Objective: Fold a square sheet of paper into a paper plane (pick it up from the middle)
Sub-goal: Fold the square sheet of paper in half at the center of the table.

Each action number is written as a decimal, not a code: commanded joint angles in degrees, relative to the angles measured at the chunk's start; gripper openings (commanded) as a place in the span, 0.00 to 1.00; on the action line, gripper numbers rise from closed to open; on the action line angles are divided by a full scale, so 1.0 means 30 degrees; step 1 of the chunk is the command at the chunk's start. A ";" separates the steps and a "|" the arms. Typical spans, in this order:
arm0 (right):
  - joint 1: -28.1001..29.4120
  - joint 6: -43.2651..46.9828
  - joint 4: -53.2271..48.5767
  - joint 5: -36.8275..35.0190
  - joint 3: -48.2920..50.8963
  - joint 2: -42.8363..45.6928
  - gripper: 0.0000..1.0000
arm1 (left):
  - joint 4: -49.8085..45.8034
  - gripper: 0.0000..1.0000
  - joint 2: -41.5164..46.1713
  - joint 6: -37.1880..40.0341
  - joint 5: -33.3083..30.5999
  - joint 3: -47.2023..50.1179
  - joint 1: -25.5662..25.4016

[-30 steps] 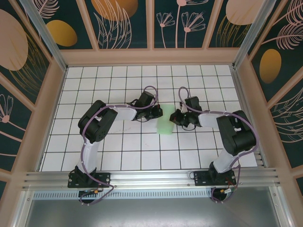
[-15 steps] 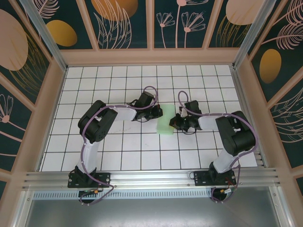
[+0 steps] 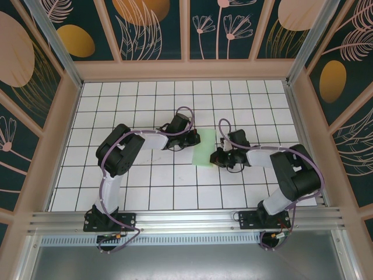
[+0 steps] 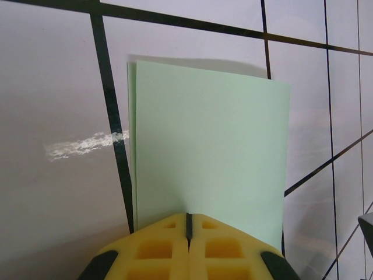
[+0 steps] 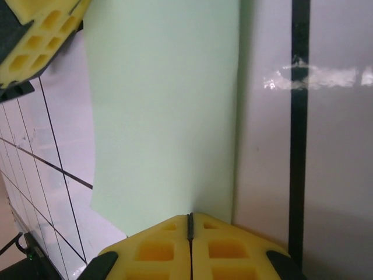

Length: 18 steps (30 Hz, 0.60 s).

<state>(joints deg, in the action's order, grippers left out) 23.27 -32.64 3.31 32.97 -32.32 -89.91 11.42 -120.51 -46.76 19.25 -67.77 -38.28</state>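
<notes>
Left gripper (image 4: 187,217) fingers pressed shut, nothing between them, tips at the lower edge of the sheet (image 4: 210,146). Right gripper (image 5: 189,217) likewise shut and empty at the opposite edge. Sheet lies folded double, flat on the table (image 3: 145,181), mid-frame overhead, between both grippers

Top camera looks down from high; both wrist cameras closely face the square sheet of paper (image 3: 204,148) from opposite edges.
</notes>
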 commanded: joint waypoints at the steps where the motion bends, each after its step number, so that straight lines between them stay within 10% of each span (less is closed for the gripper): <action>1: 0.0287 0.0845 -0.2253 0.0133 0.0290 0.0508 0.07 | -0.4422 0.00 -0.1817 0.0069 -0.2464 0.1408 0.0222; 18: 0.0569 0.0532 -0.0621 -0.0092 -0.2477 -0.2267 0.07 | -0.4481 0.00 -0.1740 0.0025 -0.2404 0.1466 0.0222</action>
<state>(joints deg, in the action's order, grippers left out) 24.34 -31.59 2.13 32.62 -40.51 -96.51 11.62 -120.46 -46.78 19.20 -67.64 -38.28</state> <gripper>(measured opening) 0.075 0.070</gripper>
